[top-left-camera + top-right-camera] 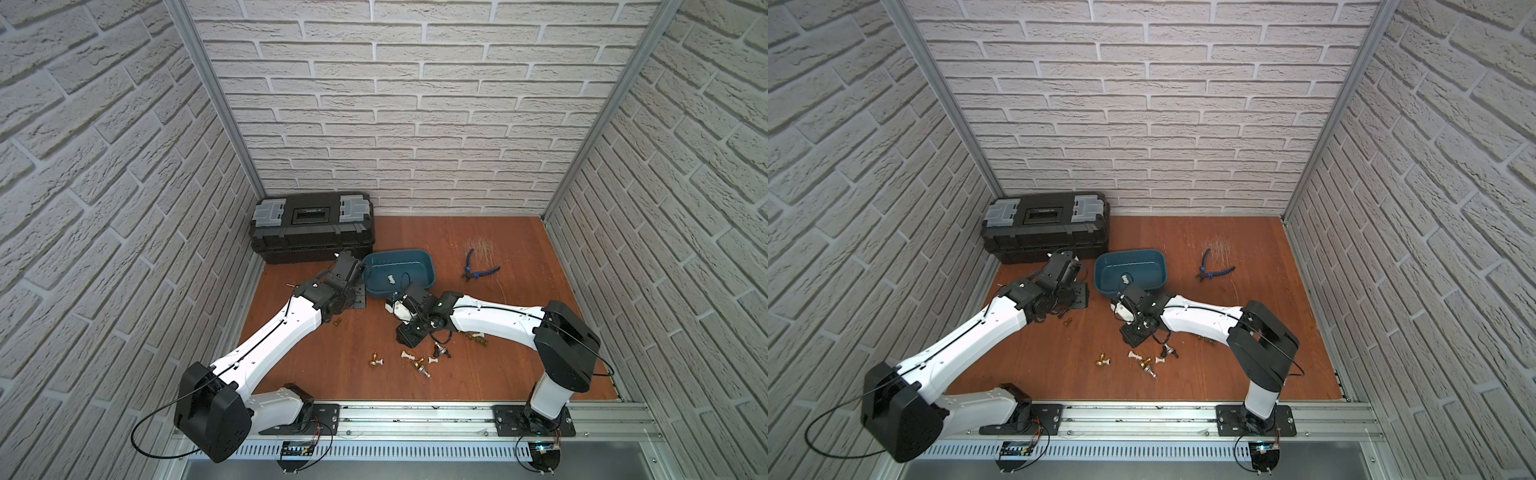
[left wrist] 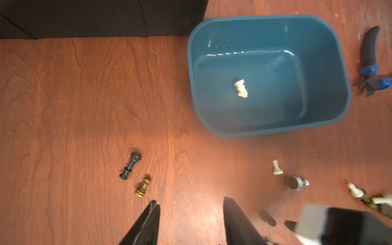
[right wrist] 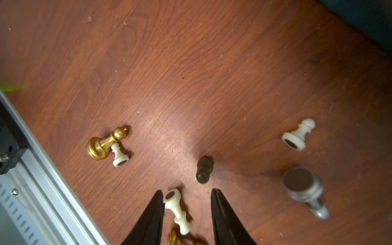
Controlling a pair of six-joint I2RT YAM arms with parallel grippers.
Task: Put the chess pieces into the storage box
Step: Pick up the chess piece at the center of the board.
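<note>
white chess piece [image 3: 177, 210] lies between jaws of right tool [image 3: 186, 189], touching one; jaws apart, unclamped. left tool [image 2: 189, 199] half open.

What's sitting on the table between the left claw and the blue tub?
Nothing: in the left wrist view, only bare wooden tabletop lies between the left gripper and the storage box.

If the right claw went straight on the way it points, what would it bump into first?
Probably the black pawn lying just ahead of the open fingers of the right claw. Depth is hard to judge, so this is a guess.
</note>
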